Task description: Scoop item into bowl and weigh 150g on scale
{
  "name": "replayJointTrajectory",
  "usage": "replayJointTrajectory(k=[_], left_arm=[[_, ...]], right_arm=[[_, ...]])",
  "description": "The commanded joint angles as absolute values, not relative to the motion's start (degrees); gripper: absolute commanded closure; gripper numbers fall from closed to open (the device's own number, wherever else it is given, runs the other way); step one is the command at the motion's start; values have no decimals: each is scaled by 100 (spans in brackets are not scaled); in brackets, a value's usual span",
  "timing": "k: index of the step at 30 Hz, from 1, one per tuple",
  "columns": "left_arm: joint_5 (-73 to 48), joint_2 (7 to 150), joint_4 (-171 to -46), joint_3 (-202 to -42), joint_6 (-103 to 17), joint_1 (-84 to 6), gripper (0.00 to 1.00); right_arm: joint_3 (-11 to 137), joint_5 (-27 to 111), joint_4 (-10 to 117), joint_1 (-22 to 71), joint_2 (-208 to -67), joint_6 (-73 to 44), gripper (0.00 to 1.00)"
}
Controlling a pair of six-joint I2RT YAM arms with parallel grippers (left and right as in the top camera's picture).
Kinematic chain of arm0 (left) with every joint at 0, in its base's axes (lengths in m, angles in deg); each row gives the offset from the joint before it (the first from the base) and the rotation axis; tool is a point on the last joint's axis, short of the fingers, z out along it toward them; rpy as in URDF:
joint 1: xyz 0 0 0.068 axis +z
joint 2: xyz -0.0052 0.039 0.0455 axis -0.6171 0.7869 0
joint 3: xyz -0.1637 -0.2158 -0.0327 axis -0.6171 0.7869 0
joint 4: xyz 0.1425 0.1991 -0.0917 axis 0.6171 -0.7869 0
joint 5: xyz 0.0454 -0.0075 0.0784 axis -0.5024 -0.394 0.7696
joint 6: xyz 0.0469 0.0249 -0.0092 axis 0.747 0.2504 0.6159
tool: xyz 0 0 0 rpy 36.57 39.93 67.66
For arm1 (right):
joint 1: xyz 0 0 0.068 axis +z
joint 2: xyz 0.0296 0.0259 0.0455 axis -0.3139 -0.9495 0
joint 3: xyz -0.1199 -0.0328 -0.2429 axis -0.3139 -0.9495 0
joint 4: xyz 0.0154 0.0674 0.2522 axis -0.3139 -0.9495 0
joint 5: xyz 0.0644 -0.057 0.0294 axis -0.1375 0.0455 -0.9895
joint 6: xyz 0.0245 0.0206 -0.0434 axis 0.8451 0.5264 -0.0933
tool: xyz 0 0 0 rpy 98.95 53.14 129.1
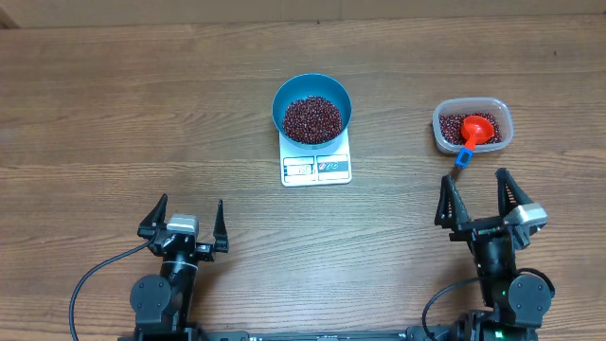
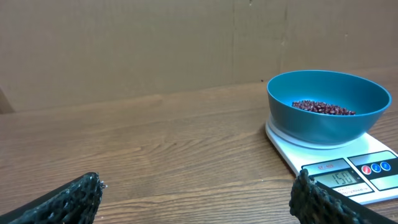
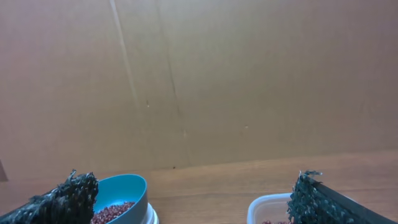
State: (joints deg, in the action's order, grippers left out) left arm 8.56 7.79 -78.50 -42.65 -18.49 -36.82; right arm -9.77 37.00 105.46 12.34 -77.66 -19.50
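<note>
Note the small dark red-maroon beans (image 1: pixel 311 117) as a loose heap in the bottom of the round, deep bright blue bowl (image 1: pixel 280 106), level well below the rim. Find the bowl seated on the small white flat rectangular kitchen scale (image 1: pixel 317 170), covering the weighing platform and leaving the front panel clear. Judged so placed to keep the readout visible while filling. Read the display (image 2: pixel 344 177) from the left wrist view: digits look like 150, but small and soft, so not certain. See red and blue round marks (image 2: pixel 377 168) beside it; no brand name or other lettering legible.

To the right of the scale, well apart: clear rounded-rectangular plastic container (image 1: pixel 436 128) holding more of the same beans. Inside it, a red-orange plastic scoop (image 1: pixel 477 129), round cup end resting on the beans, blue handle end (image 1: pixel 463 158) at the near rim. Judged so placed for easy reach by the right arm.

At the left gripper (image 1: pixel 189 213): jaws spread wide, nothing between them, raised above the front part of the brown wood-grain worktop (image 1: pixel 114 114), well apart from the scale. At the right gripper (image 1: pixel 474 194): likewise spread wide and empty, near the scoop's handle end, not touching it.

Judge the weighing at or close to target if the digits are read correctly; confirm the display before adding or removing beans.
</note>
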Motion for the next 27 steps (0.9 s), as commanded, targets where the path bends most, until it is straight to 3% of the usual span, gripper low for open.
replayJointTrajectory(k=[1,9,27], left_arm=[[911,734,-7863,-4243,-1882,-3637,1],[911,734,-7863,-4243,-1882,-3639,1],[911,736,-7863,-4243,-1882,-3639,1]], right_arm=[[-1036,3716,10161,1255,-7419,-1834,0],[-1039,3735,8260,1255,-6708,-1887,0],[-1039,3674,8207,1293,-6708,-2595,0]])
